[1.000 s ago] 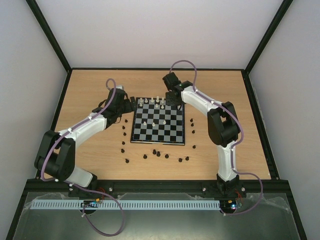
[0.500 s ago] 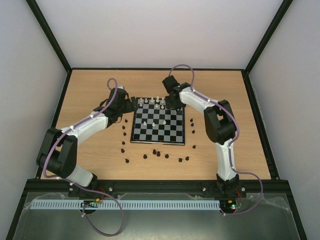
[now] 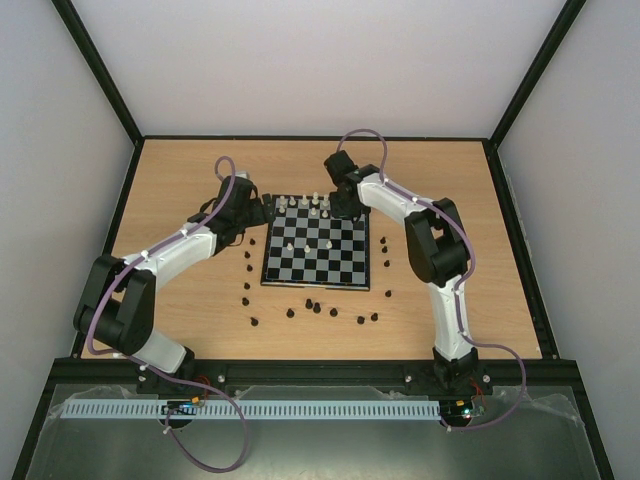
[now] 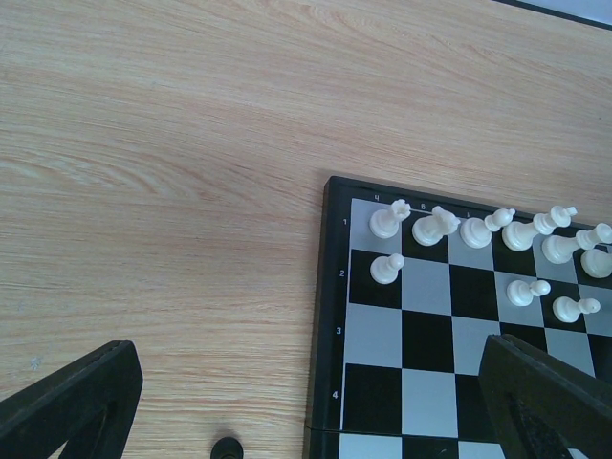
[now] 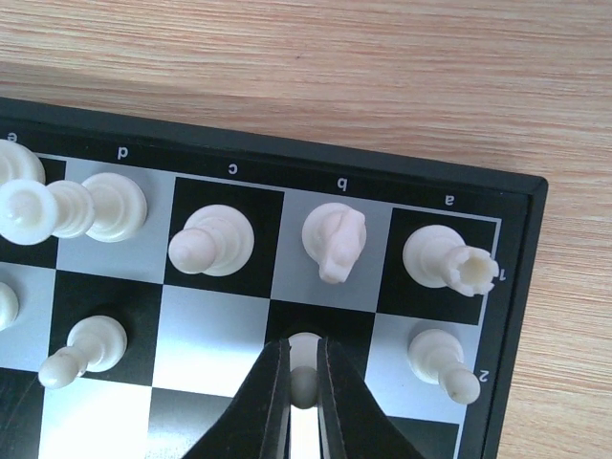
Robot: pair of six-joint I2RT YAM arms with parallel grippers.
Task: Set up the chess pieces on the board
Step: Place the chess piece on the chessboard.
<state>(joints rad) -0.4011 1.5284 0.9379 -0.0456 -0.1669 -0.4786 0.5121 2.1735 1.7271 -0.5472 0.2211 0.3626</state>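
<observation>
This is a robotics lab test cell (more booth than room). A bare wooden table (image 3: 200, 170) is boxed in on three sides by plain white walls (image 3: 320, 60) set in black frame struts (image 3: 95, 70). Bolted along the table's near edge are the left arm (image 3: 170, 250) and the right arm (image 3: 440, 250), both trailing purple cables (image 3: 366, 130). A white perforated strip (image 3: 250, 410) runs just in front of that edge.

Light wooden table (image 3: 180, 175) — pale walls (image 3: 320, 60) around.

Board (image 5: 172, 145) border: ltrs e, d, c, b, a; nos. 1-4
</observation>
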